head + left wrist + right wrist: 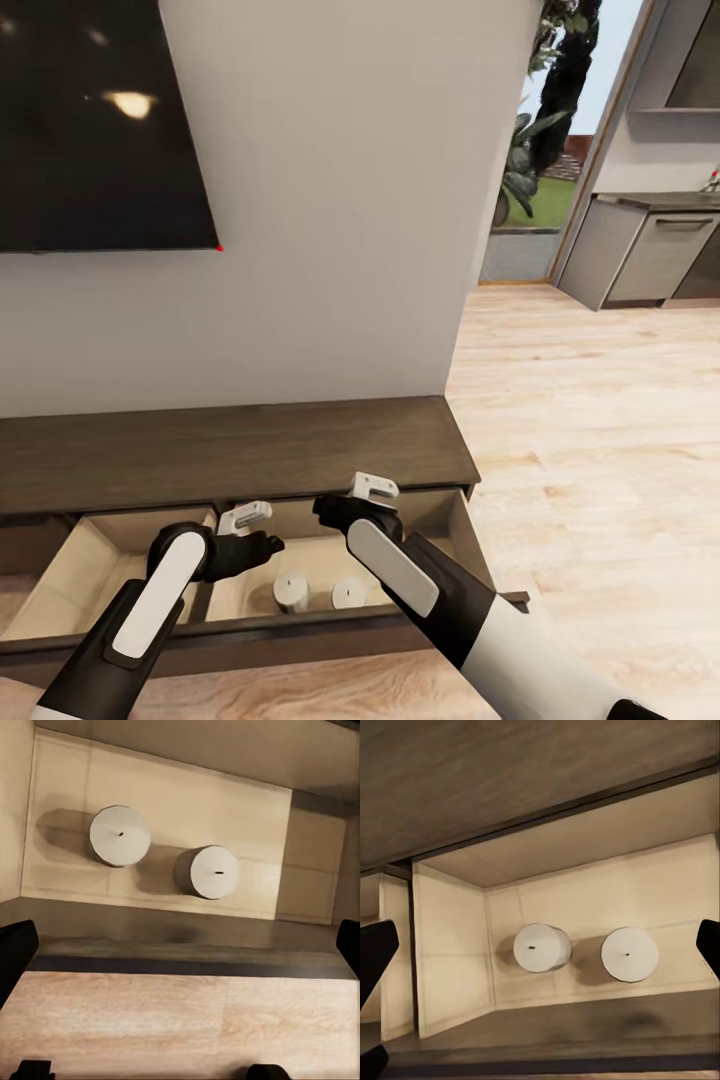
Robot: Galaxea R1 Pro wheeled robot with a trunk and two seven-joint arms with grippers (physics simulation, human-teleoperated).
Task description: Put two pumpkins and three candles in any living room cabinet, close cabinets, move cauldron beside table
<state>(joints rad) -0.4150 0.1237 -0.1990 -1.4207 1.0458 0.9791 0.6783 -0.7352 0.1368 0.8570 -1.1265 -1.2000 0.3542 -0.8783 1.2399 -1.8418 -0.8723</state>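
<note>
I am at the cabinet (240, 450), the long dark low one under the big black screen (100, 120). Both of its drawers are pulled out, and they are pale inside.

My left fingers (245, 517) hang over the front edge of the right drawer. My right fingers (373, 487) hang over the front part of the right drawer (480, 540). Both sets of fingers are spread wide and hold nothing. In my wrist views I see only the dark tips at the far sides, with a big gap between them.

Two candles (292, 591) stand on the floor of the right drawer, below and between my two sets of fingers. They are just beside each other but not touching. Each has a tiny dark wick on top. The second one (349, 593) is closer to my right fingers.

I think the step now is putting things away in the cabinet. Two candles are in. I cannot see the third candle, the pumpkins or the cauldron from here.

Next I should lift both arms up and out of the drawers, and go find the rest. I think the drawers should be pushed shut only after everything is inside.
</note>
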